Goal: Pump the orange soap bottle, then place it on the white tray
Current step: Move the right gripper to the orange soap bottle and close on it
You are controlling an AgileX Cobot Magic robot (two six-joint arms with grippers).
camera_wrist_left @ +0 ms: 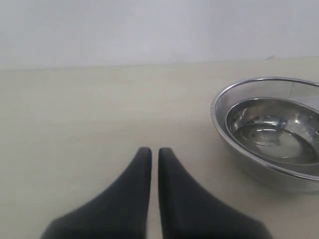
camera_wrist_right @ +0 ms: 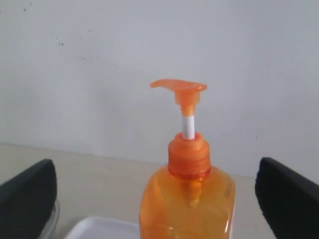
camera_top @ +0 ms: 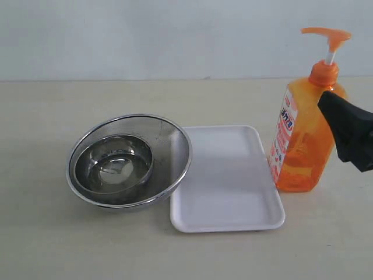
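We see the tall translucent orange soap bottle [camera_top: 303, 146], pump head raised on its white stem, standing upright on the pale worktop [camera_top: 175, 256]. It is just beside the flat white rectangular tray [camera_top: 227, 186], at the tray's 3 o'clock. The right hand [camera_wrist_right: 155, 163] is spread wide and grasps nothing, its black fingers [camera_wrist_right: 30, 199] flanking the bottle with gaps on both sides. At the tray's 9 o'clock sits a round steel mesh bowl [camera_top: 175, 146] holding a smaller polished steel bowl [camera_top: 113, 163]; its rim seems to touch the tray. The left hand [camera_wrist_left: 154, 153] is clenched and empty, near the mesh bowl.
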